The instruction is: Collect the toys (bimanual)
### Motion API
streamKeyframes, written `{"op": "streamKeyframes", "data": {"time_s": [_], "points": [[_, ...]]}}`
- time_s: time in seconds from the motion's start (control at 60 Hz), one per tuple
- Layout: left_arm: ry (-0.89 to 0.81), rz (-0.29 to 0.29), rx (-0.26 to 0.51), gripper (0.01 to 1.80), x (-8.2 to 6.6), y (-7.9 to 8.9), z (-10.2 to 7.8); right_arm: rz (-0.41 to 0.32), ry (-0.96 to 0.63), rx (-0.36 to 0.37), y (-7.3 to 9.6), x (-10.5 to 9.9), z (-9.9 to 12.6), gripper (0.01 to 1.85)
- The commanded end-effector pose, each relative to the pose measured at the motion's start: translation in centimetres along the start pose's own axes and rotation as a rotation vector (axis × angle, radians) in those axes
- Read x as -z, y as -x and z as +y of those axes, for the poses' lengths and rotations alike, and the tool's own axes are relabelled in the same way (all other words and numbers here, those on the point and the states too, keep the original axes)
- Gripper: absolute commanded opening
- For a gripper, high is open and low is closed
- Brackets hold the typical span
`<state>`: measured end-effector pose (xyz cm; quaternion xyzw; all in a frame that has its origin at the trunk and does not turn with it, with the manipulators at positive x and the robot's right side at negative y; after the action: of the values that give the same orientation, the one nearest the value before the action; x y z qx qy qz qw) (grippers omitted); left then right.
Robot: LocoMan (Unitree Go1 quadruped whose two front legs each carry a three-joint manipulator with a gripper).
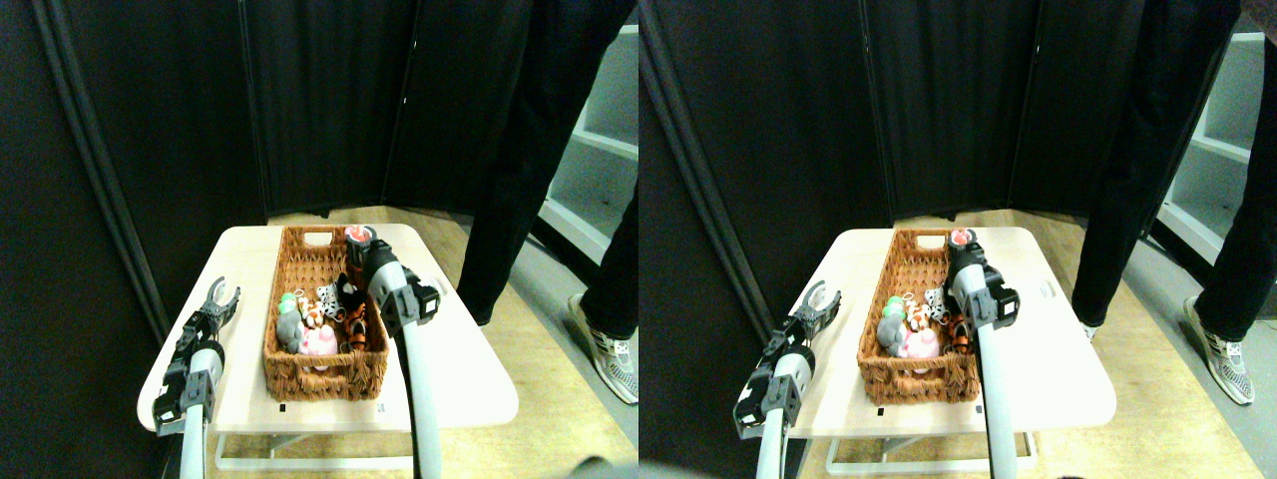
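1. While my right gripper (359,239) hangs over the far end of the wicker basket (299,374), it is closed on a small red toy (356,234), which shows just above the dark jaws and over the basket's far right corner.
2. My left gripper (221,293) stands with its two jaws spread apart in a clear V, holding nothing, above the bare left strip of the table (459,389) and apart from the basket's left wall.
3. Toys already lie heaped in the near half of the basket: a grey one (288,332) against the left wall, a green one (288,302) just behind it, a pink one (319,342) nearest me, a white black-spotted one (326,293) in the middle, and an orange-black striped tiger (357,329) by the right wall, partly hidden behind my right arm.
4. The far half of the basket floor looks open, with a handle slot cut in the far end wall.
5. The pale table has rounded corners; a narrow free strip runs left of the basket, a wider one to its right, and a short margin lies before the near edge.
6. Dark curtains (200,120) close off the back and left; a person's dark-trousered legs (529,150) and a pale shoe (611,354) stand on the wooden floor off the table's right side, before a white shelf (599,150).
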<state>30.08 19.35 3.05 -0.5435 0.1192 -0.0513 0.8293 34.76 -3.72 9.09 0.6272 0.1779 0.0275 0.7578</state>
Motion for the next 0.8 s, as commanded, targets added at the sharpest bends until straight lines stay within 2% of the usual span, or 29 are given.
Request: {"op": "streamKeyframes", "data": {"time_s": [0.017, 0.083, 0.1, 0.15, 0.2, 0.217, 0.233, 0.25, 0.267, 0.333, 0.4, 0.483, 0.6, 0.7, 0.8], "points": [[-0.020, -0.006, 0.047, 0.18, -0.3, 0.0, -0.5, 0.025, 0.009, -0.008, -0.5, 1.1, -0.1, 0.10], [-0.022, -0.005, 0.049, 0.19, -0.4, 0.0, -0.5, 0.037, 0.022, 0.001, -0.5, 1.2, -0.3, 0.09], [-0.029, -0.001, 0.054, 0.20, -0.6, 0.1, -0.4, 0.058, 0.030, 0.018, -0.5, 1.2, -0.7, 0.03], [-0.029, -0.008, 0.056, 0.20, -0.6, 0.1, -0.4, 0.087, 0.035, 0.046, -0.5, 1.1, -0.9, 0.08], [-0.015, -0.016, 0.048, 0.20, -0.6, 0.3, -0.6, 0.121, 0.094, 0.063, -0.5, 0.8, -1.3, 0.62], [-0.015, -0.016, 0.048, 0.20, -0.6, 0.3, -0.6, 0.121, 0.094, 0.063, -0.5, 0.8, -1.3, 0.62], [-0.020, -0.017, 0.049, 0.20, -0.6, 0.3, -0.6, 0.138, 0.109, 0.068, -0.5, 0.6, -1.5, 0.86], [-0.020, -0.017, 0.049, 0.20, -0.6, 0.3, -0.6, 0.138, 0.109, 0.068, -0.5, 0.6, -1.5, 0.86], [-0.023, -0.015, 0.048, 0.20, -0.7, 0.3, -0.6, 0.145, 0.107, 0.072, -0.4, 0.5, -1.6, 0.96], [-0.018, -0.015, 0.038, 0.22, -0.6, 0.3, -0.8, 0.142, 0.100, 0.076, -0.3, 0.1, -1.8, 1.15], [-0.012, -0.008, 0.039, 0.23, -0.5, 0.3, -0.9, 0.137, 0.097, 0.082, -0.2, -0.2, -2.0, 1.19], [-0.011, -0.007, 0.047, 0.24, -0.3, 0.1, -0.9, 0.113, 0.085, 0.086, -0.1, -0.8, -2.2, 1.35], [-0.021, -0.004, 0.049, 0.26, -0.2, 0.0, -1.0, 0.063, 0.086, 0.058, 0.1, -1.3, -2.4, 1.30], [-0.015, 0.006, 0.050, 0.27, -0.1, 0.0, -1.1, 0.012, 0.080, 0.023, 0.7, -2.0, -2.1, 1.18], [-0.015, 0.013, 0.035, 0.31, -0.1, -0.1, -1.2, -0.075, 0.067, -0.030, 1.1, -3.0, -1.7, 0.97]]}}
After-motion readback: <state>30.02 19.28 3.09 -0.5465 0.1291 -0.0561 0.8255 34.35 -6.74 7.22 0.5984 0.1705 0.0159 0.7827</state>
